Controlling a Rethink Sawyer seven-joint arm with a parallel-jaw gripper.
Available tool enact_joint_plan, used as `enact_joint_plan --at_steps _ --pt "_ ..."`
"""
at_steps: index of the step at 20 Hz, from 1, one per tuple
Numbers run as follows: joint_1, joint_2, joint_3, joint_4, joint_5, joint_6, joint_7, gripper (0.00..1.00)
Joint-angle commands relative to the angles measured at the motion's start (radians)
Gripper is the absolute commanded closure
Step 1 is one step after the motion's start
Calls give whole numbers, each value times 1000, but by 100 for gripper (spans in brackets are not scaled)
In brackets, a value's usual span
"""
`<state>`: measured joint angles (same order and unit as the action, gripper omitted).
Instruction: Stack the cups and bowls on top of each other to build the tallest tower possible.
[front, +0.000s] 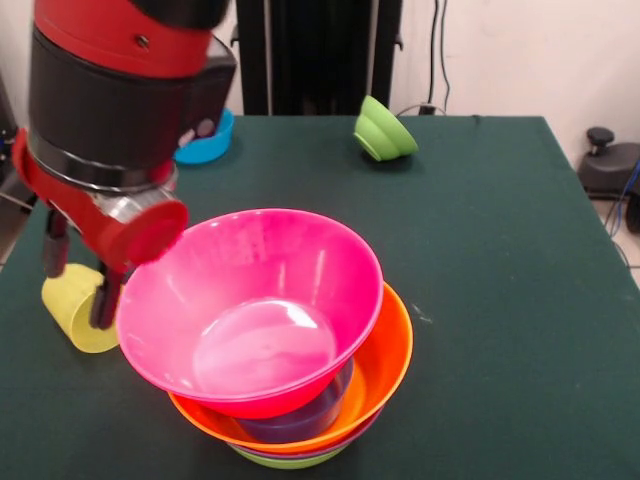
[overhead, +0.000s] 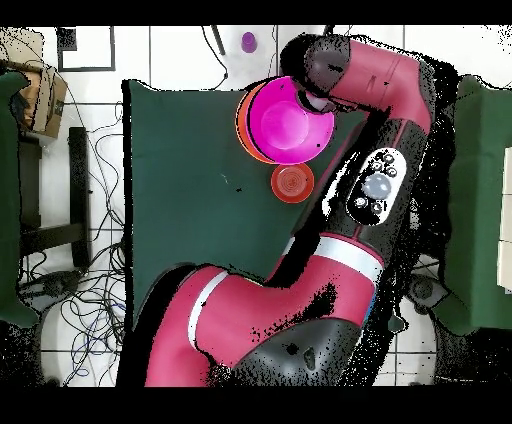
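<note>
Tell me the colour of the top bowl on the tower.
Bright pink; the top bowl sits tilted on the orange bowl, clearest in the front view.

The tower (front: 290, 350) fills the lower centre of the front view, the cup (front: 78, 306) just left of it. The green cloth (front: 500, 250) at right lies open; a lime bowl (front: 384, 129) lies tipped at upper centre.

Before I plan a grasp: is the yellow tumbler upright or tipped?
Tipped: the yellow tumbler lies on its side on the table, beside the pink bowl.
</note>
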<state>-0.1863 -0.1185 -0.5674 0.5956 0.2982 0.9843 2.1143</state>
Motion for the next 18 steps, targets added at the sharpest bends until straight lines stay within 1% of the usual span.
enact_joint_plan --at_steps 1,3,4,5,6,7,8,9,10,14,18 --pt "35 43 58 -26 11 62 178 0" --pt "39 51 51 -38 17 67 188 0" --pt "41 50 52 -37 18 67 179 0" --pt "39 39 70 -31 15 80 116 0" --pt "32 20 107 -22 3 100 -21 0" --pt "22 0 149 -16 -18 120 -198 0" --pt "8 -20 190 -3 -30 136 -338 0" --pt "-5 -41 228 20 -33 137 -432 0" --pt "-17 -59 249 39 -41 145 -492 0" --pt "-48 -103 295 88 -80 140 -631 0" --pt "-69 -117 330 102 -96 122 -684 0"
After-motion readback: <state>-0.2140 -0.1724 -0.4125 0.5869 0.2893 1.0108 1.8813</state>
